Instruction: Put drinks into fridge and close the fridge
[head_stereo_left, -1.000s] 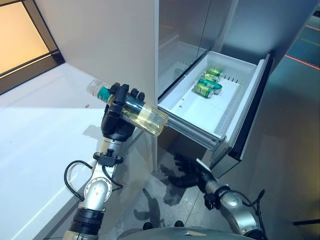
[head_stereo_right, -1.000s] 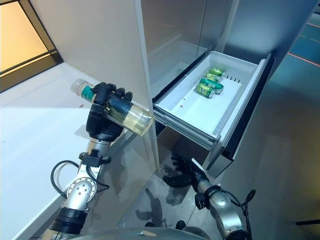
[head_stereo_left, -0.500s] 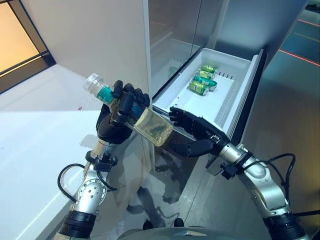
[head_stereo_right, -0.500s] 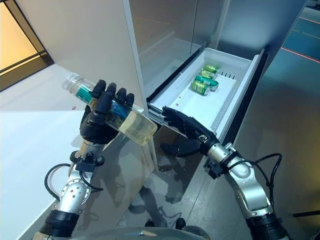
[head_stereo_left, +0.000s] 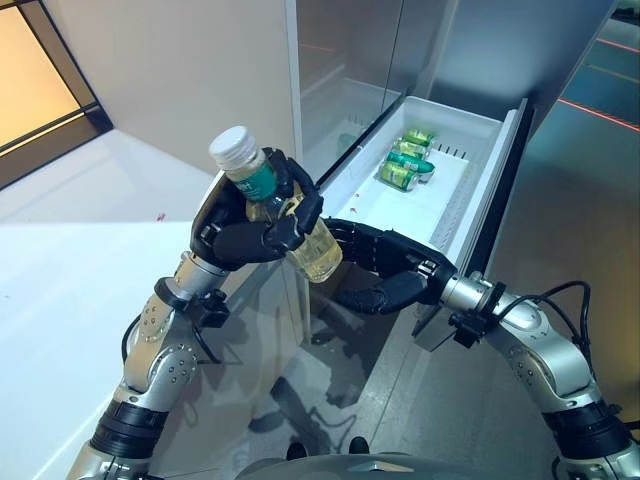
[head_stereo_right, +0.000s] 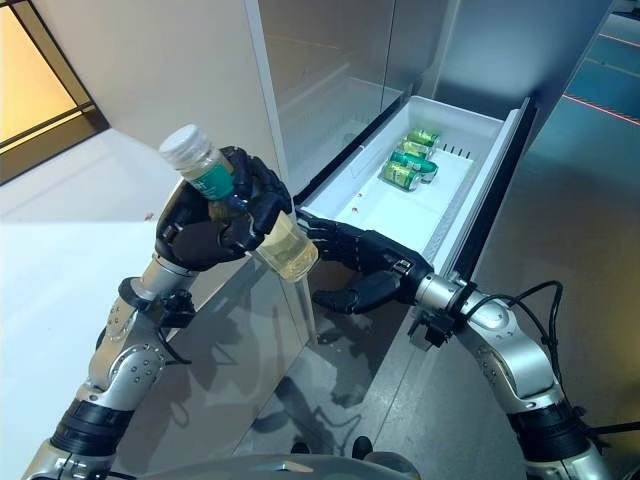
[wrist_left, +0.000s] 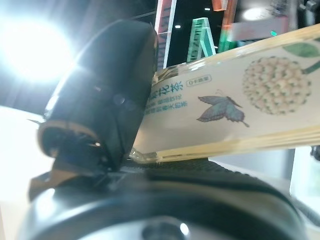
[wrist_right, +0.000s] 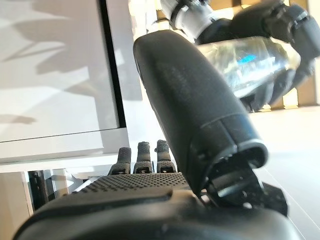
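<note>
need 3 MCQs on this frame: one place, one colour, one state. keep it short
1. Where are the green cans?
A. in the pulled-out white fridge drawer
B. on the white counter
C. in the right hand

2. What colour is the cap on the clear bottle of pale yellow drink?
A. red
B. white
C. black

3. What is the state of the left hand?
A. open, resting on the counter
B. shut, holding nothing
C. shut on the bottle

Answers: 1 A, the cans lie at the drawer's far end. 2 B, a white cap tops the bottle. 3 C, its fingers curl round the bottle, while the right hand is open just beneath it.
</note>
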